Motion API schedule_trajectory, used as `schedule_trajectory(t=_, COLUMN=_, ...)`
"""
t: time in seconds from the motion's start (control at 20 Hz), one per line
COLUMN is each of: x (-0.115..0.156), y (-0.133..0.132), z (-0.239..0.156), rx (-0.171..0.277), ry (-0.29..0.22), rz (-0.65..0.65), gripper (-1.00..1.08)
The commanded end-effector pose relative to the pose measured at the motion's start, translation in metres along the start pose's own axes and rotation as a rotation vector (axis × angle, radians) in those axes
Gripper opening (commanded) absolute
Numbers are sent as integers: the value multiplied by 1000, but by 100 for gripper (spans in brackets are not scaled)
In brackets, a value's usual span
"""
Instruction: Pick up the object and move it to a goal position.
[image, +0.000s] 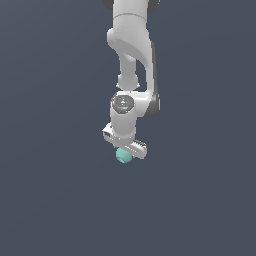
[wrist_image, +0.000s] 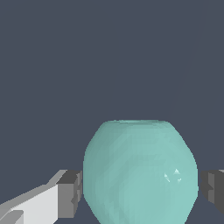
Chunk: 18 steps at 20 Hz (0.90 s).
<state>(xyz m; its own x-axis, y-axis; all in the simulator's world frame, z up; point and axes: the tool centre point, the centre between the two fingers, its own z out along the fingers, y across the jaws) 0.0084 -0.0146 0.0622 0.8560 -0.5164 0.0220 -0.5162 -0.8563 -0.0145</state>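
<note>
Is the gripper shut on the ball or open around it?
Cannot tell. In the wrist view the ball sits between both fingers, nearly touching; contact is unclear.

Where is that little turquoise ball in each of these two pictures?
Exterior view: the ball peeks out just under the white gripper, near the picture's middle.
Wrist view: the ball looms large between two grey fingertips.
Shared landmark: the gripper around the ball.
</note>
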Motion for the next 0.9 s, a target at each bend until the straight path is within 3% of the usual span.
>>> schedule_trajectory(t=0.0, x=13, y=11, z=-3, rx=-1, ry=-2, rz=1, gripper=-100)
schedule_trajectory(t=0.5, x=83, y=67, z=-15, rx=-10, ry=-15, rz=-1, gripper=-100)
schedule_trajectory(t=0.85, x=112, y=88, z=-19, rx=-13, ry=-21, rz=-1, gripper=-100)
